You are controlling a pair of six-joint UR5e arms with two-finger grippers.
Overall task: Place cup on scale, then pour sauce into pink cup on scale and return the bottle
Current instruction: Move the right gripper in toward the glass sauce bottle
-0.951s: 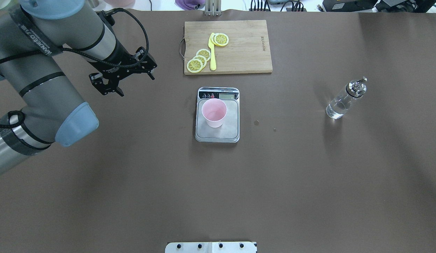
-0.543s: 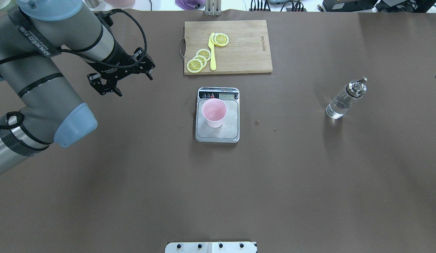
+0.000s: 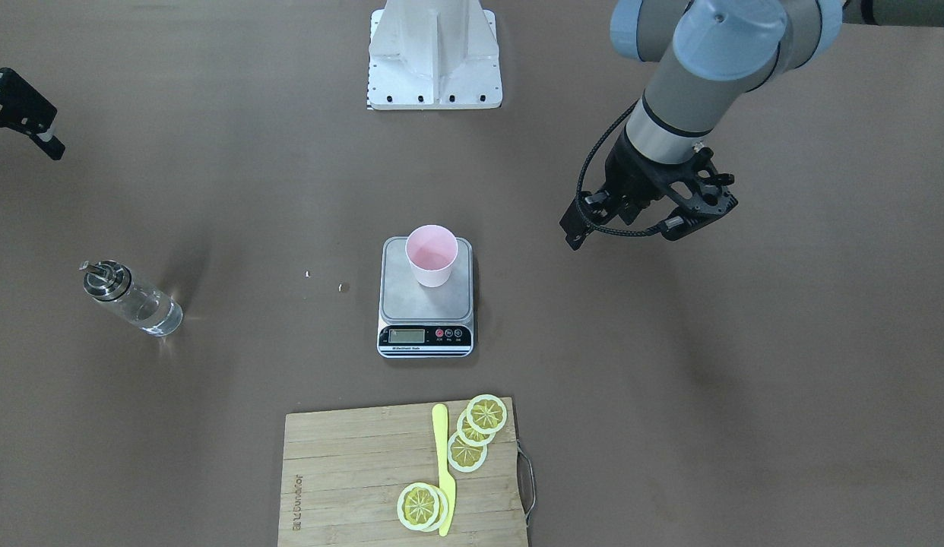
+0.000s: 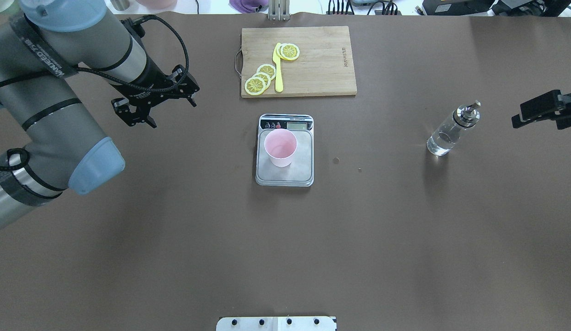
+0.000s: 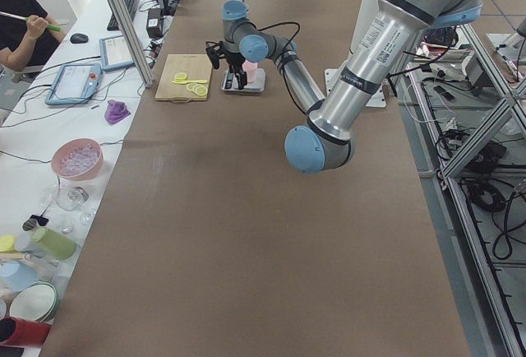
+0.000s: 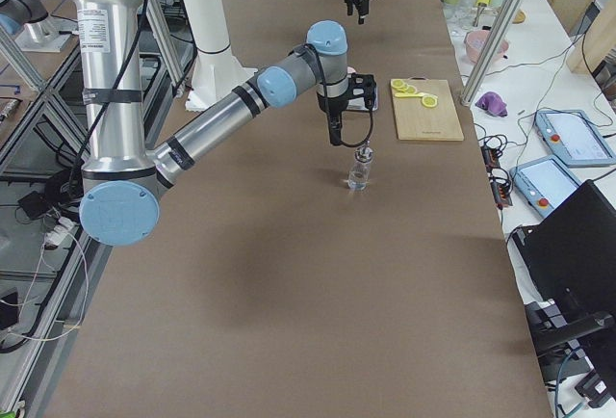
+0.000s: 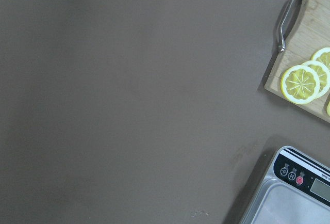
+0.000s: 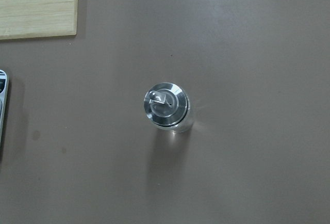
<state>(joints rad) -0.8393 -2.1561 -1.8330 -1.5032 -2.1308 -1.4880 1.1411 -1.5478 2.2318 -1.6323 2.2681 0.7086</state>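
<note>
Over the last half-second the right end effector has come into the right edge of the overhead view, and the left end effector has drifted a little toward the left, away from the scale.

The first step looks done. The cup stands upright on the scale's platform at the centre of the frame, toward the platform's left side. Pouring and returning the bottle are both still to do. The bottle stands on the counter at centre right, untouched, with clear sauce in its lower part. The right end effector hangs near the bottle without touching it. Its fingers look parted, though little of them shows. In the right wrist view the cap sits near mid-frame, so I judge the grasp to be the step in hand. The left end effector is spread and carries nothing. I can make out no liquid in the cup.

Counted from the bottom of the overhead frame upward:
- one white base plate
- one scale carrying one cup
- two small specks just right of the scale
- one bottle
- one cutting board at top centre
- one yellow knife on the board
- five lemon slices, as far as their overlaps allow
</note>
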